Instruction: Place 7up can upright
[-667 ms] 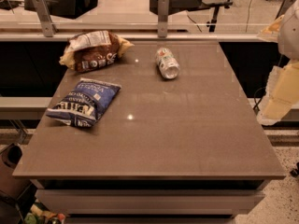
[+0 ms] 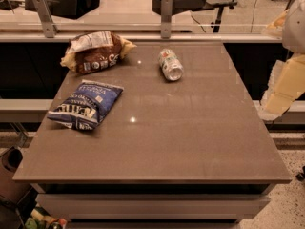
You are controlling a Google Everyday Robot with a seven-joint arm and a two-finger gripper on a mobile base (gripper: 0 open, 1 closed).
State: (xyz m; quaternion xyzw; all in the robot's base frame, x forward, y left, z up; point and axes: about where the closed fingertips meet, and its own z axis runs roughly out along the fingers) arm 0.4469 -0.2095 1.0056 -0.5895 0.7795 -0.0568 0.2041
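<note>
The 7up can [image 2: 170, 65] lies on its side at the back middle of the brown table [image 2: 190, 137]. It is silvery with green and red marks, and one end faces the camera. The cream-coloured arm with my gripper [image 2: 282, 87] hangs off the table's right edge, well to the right of the can and apart from it. Nothing is held that I can see.
A brown chip bag [image 2: 95, 51] lies at the back left and a blue chip bag [image 2: 86, 105] at the left of the table. A rail with metal posts [image 2: 166, 15] runs behind the table. The floor shows at the right.
</note>
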